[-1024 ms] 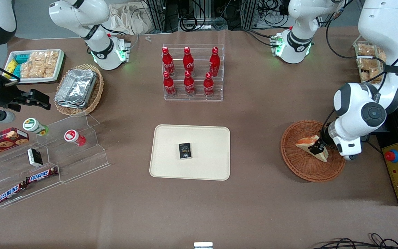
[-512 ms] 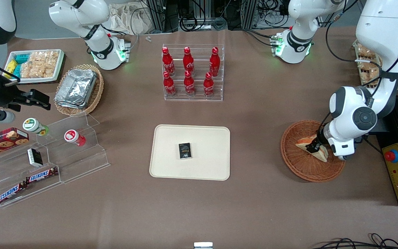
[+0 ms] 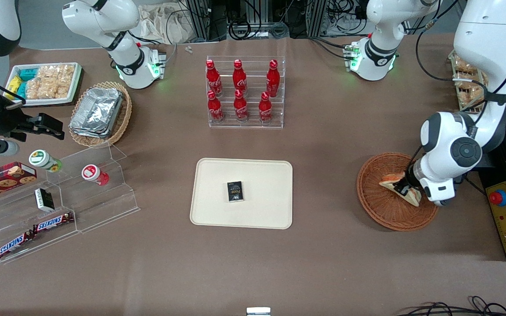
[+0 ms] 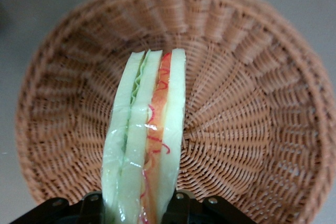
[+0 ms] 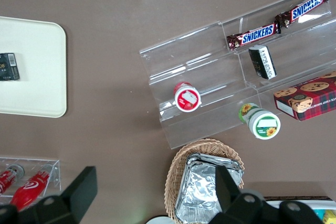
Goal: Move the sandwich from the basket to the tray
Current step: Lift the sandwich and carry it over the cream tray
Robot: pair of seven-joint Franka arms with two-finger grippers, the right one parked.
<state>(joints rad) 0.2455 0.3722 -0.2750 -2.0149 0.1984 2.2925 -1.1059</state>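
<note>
The left arm's gripper [image 3: 406,188] reaches into the round reddish-brown wicker basket [image 3: 378,206] at the working arm's end of the brown bench [image 3: 323,145], its fingers [image 4: 178,207] clamped on the two bread faces of the triangular sandwich [image 3: 394,183]. The wrist camera shows the wrapped wedge [image 4: 147,135] standing on edge between the fingers over the basket's woven floor [image 4: 241,129], green and orange-red filling showing between pale slices. Near the bench's middle, well apart from the basket, lies the cream rectangular tray [image 3: 262,215], with a small black box [image 3: 235,191] on it. Farther from the front camera, a clear rack holds six red cola bottles [image 3: 240,90].
</note>
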